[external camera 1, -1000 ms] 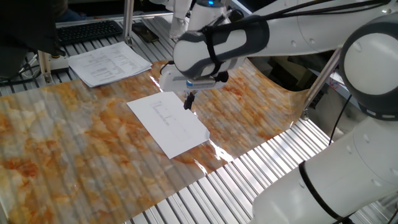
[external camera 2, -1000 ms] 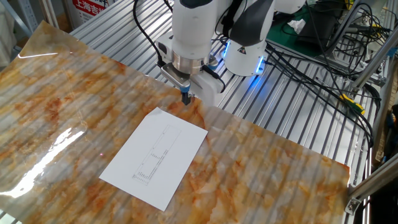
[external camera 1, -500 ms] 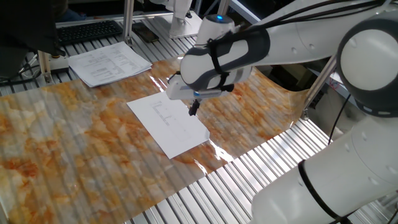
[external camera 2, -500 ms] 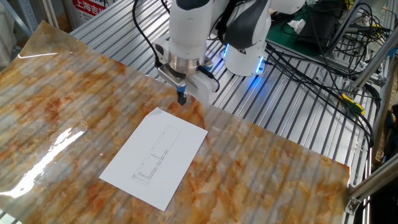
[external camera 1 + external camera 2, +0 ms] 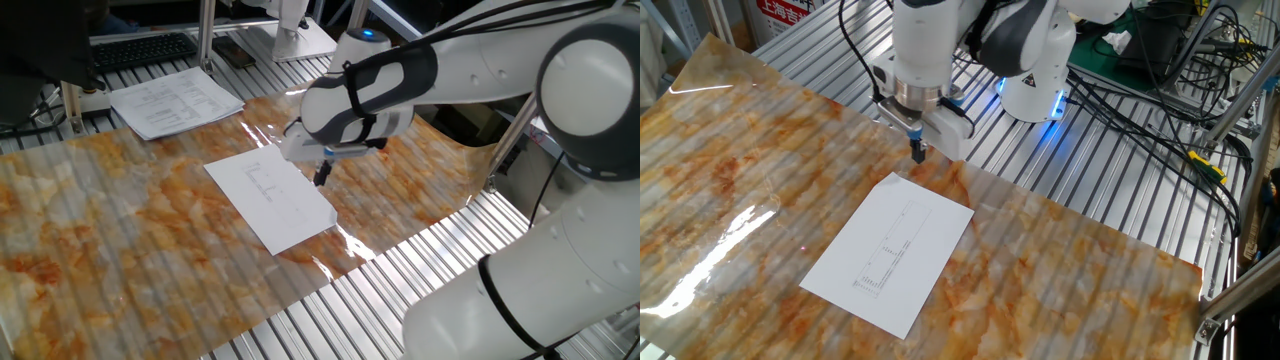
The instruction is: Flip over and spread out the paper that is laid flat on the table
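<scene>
The paper (image 5: 272,196) (image 5: 888,252) lies flat on the table (image 5: 120,220) (image 5: 1070,270), a single white sheet with faint grey print facing up. My gripper (image 5: 321,178) (image 5: 919,155) points straight down beside the sheet's edge nearest the robot base, close to one corner. Its fingers are shut, with nothing between them. The tips are well above the marbled cover, apart from the sheet.
A stack of densely printed pages (image 5: 175,100) and a black keyboard (image 5: 145,48) lie at the far left. The robot base (image 5: 1035,95) glows blue, with cables (image 5: 1160,100) behind it. Bare metal slats (image 5: 400,270) run past the cover's edge.
The gripper has slid sideways along the paper's edge, staying shut and moving a little lower. The paper has not moved.
</scene>
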